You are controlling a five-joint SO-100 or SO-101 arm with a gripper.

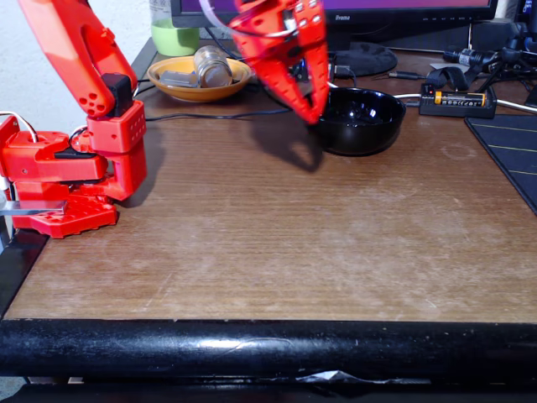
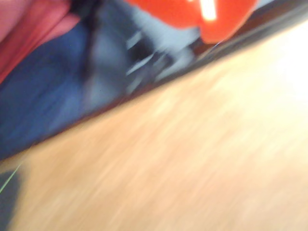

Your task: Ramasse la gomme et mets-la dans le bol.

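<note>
Gripper, closed to a point with no eraser visible, hangs at the black bowl's left rim; drop stage seems reached.

Arm and gripper: bright orange-red throughout. Bowl: glossy black. Dish, at 10 o'clock of the bowl: orange-yellow. Cup: light green. Table: brown wood grain, pale scuffs, black front edge. Battery, at 2 o'clock: yellow, black ends.
</note>
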